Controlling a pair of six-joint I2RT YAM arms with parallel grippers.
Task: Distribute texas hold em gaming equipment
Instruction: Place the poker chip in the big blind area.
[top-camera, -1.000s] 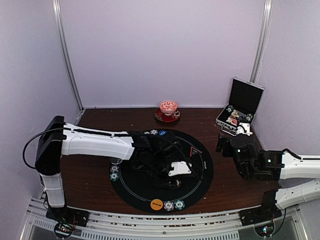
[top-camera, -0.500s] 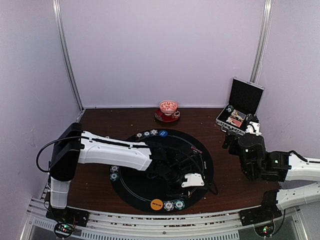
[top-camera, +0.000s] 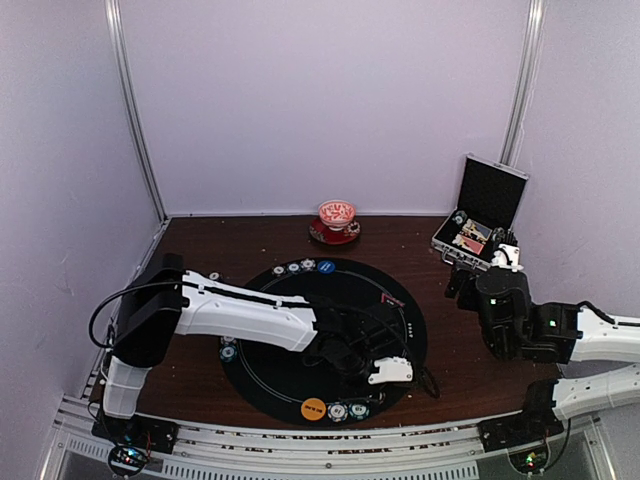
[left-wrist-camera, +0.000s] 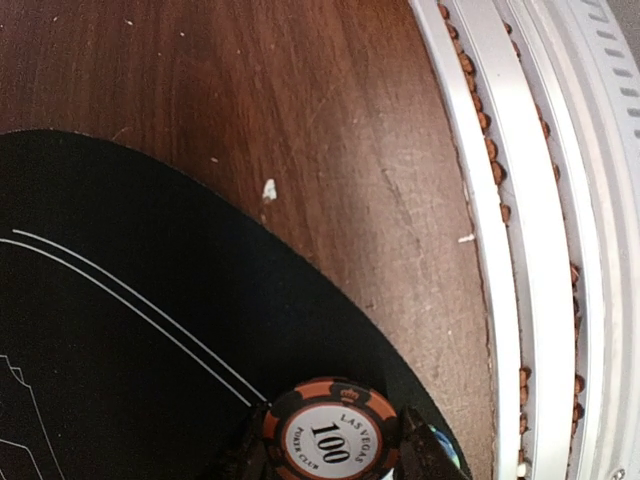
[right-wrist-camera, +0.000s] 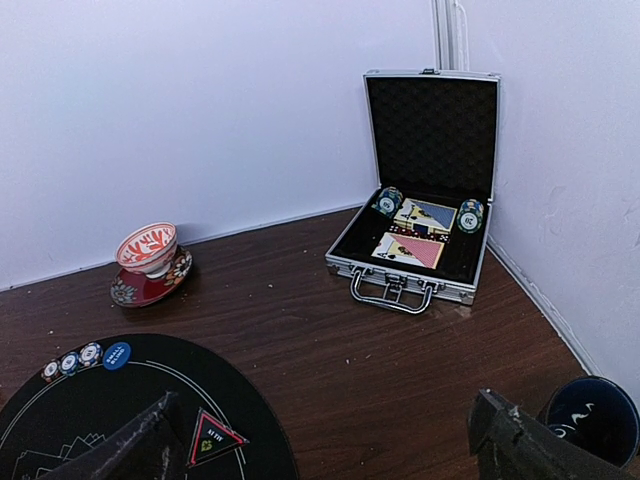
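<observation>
Where the round black mat (left-wrist-camera: 120, 330) meets the scuffed wooden surface (left-wrist-camera: 330, 120), we see our left end effector (left-wrist-camera: 335, 462) clamped on a striped-edge red poker chip (left-wrist-camera: 330, 438); our right end effector (right-wrist-camera: 320, 450) gapes wide, empty.

Reads to me as a robotics lab test cell, not a lived-in room. Plain white panels (top-camera: 330, 100) box in the left, far and right sides, joined by aluminium corner posts (top-camera: 135, 110). A slotted aluminium rail (top-camera: 300, 462) runs along the near edge of the dark wooden table (top-camera: 200, 240), with the arm bases (top-camera: 130, 435) bolted to it. Staged props: round black mat (top-camera: 270, 375), open case (top-camera: 480, 215) far right, cup and saucer (top-camera: 336, 222) by the far wall.
</observation>
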